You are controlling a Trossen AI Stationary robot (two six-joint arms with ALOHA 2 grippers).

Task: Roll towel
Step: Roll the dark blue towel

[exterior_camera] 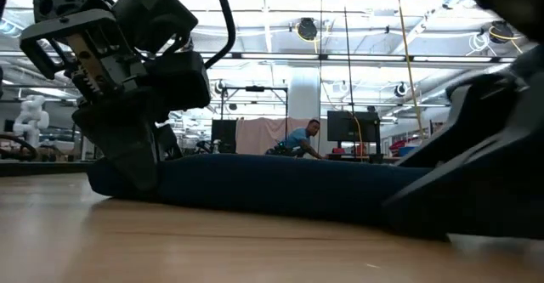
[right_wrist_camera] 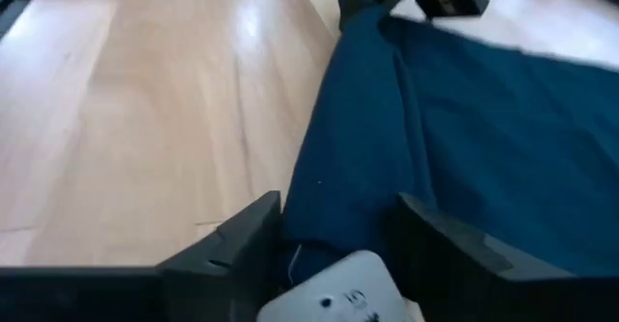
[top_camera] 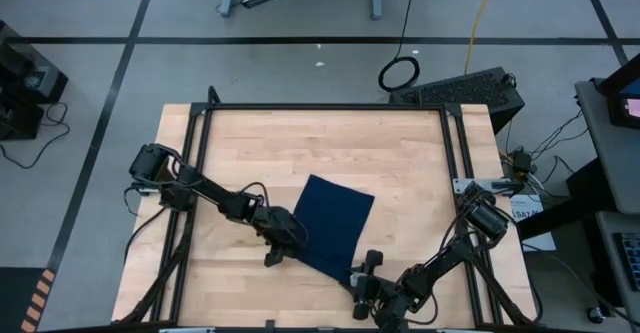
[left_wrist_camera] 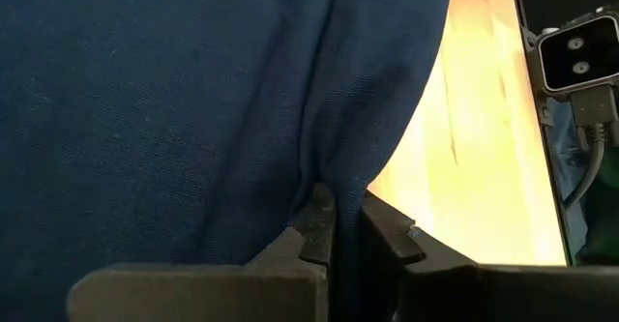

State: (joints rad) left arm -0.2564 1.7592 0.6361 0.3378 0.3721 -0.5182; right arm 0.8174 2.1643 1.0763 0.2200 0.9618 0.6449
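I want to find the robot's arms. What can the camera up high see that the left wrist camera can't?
Only the high view shows the whole table, both arms, and the right gripper at the towel's near corner. Only the left wrist view shows the left gripper up close, its fingers shut on a pinch of cloth. Both show the navy towel and the wooden tabletop.

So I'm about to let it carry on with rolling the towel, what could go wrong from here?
1. The left gripper pinches only a thin fold at the towel edge; a pull might slip it free.
2. The right gripper straddles the near corner with its jaws still apart, so if the left one moves first the roll may start crooked.
3. That corner lies close to the table front edge and could drag off.
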